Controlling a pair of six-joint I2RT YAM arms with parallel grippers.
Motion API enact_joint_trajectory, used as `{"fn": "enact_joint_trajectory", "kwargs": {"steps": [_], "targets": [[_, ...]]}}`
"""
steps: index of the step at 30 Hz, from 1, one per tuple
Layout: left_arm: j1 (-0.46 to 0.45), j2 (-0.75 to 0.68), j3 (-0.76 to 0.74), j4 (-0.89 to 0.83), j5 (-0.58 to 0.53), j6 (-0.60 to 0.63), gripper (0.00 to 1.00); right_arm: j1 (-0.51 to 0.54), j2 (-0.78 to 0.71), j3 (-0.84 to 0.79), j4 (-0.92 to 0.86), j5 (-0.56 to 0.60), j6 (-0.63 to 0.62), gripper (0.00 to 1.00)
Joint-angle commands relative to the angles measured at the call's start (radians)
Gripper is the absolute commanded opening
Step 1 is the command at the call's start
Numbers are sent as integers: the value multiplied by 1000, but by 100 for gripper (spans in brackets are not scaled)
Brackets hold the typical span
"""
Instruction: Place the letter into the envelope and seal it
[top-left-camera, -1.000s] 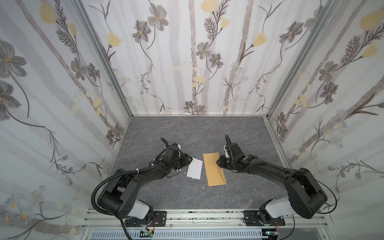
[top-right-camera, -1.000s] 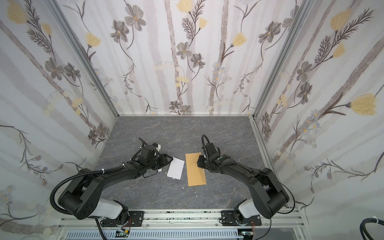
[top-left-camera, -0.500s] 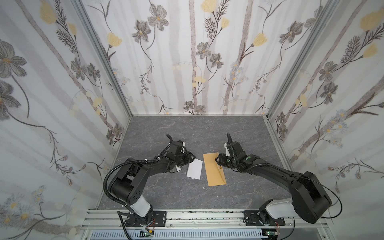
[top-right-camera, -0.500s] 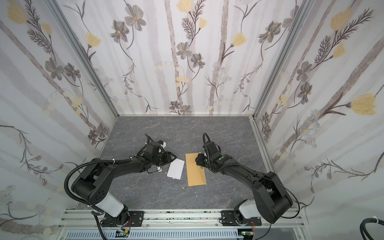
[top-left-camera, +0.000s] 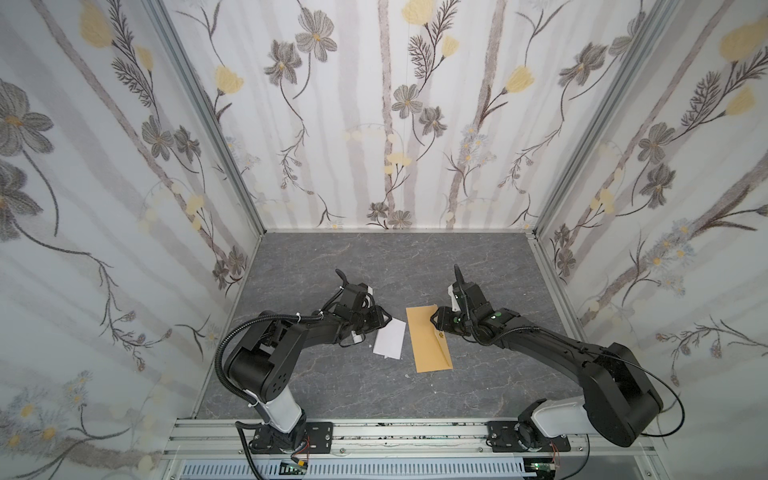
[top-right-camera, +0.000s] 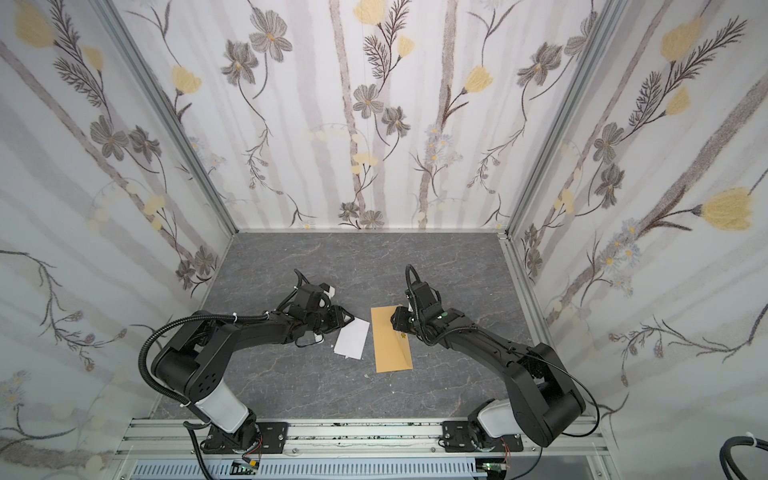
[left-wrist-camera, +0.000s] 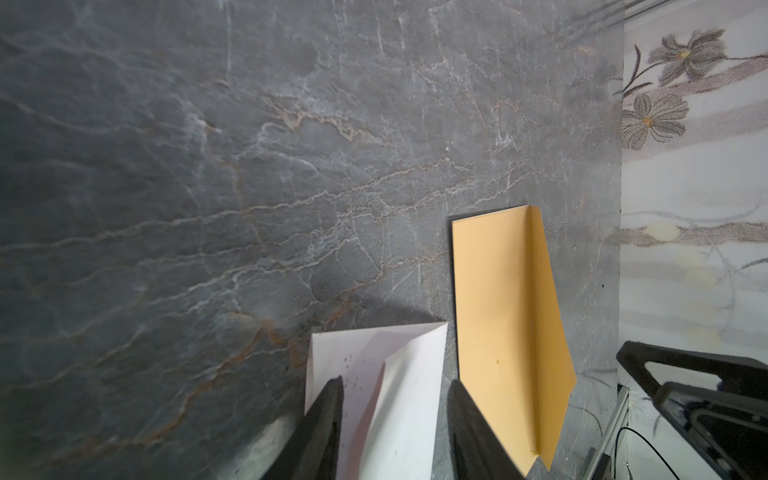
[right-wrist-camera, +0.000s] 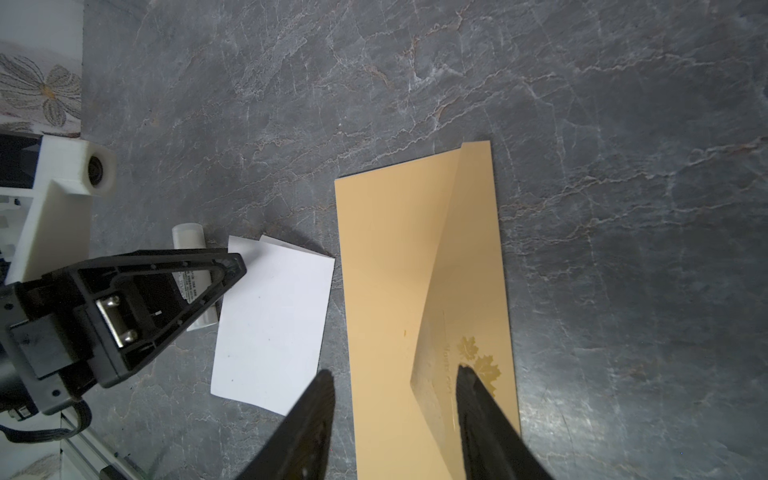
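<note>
Letter (top-left-camera: 390, 344) lies folded, white side up, flat on the dark marbled table (top-left-camera: 374, 270), just beside the envelope (top-left-camera: 428, 345) and not touching it. Nothing is inserted yet.

Change over the last second: the left gripper (top-left-camera: 384, 319) has shifted only slightly and still sits at the letter's far corner. The right gripper (top-left-camera: 435, 324) has hardly shifted and stays at the envelope's far end.

Left wrist view: left gripper (left-wrist-camera: 395, 382) has its jaws partly apart. One fingertip is over the letter (left-wrist-camera: 386, 386), the other beside its edge, on the side nearer the envelope (left-wrist-camera: 494, 311). The paper is not pinched.

Right wrist view: right gripper (right-wrist-camera: 394, 371) also has its jaws partly apart, holding nothing. One tip rests near the yellow leaf mark (right-wrist-camera: 478, 357) on the pointed flap, the other over the edge of the envelope (right-wrist-camera: 386, 270) nearest the letter (right-wrist-camera: 272, 324). Whether the flap lies flat or is slightly lifted, I cannot tell.

A small white tube (right-wrist-camera: 188, 237) lies beyond the letter, partly hidden by the left arm.

Judgement: both arms are now set for their grasps, left on the letter and right on the flap. Thin paper flat on the table may slip rather than lift.
</note>
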Motion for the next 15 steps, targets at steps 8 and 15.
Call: {"fn": "enact_joint_trajectory", "kwargs": {"steps": [8,15], "targets": [[2,24,11,50,30,2,0,-3,17,23,24,-21,-20,49],[18,-77,3,51,40,-12,0,3,-14,-6,168,-173,-42,56]]}}
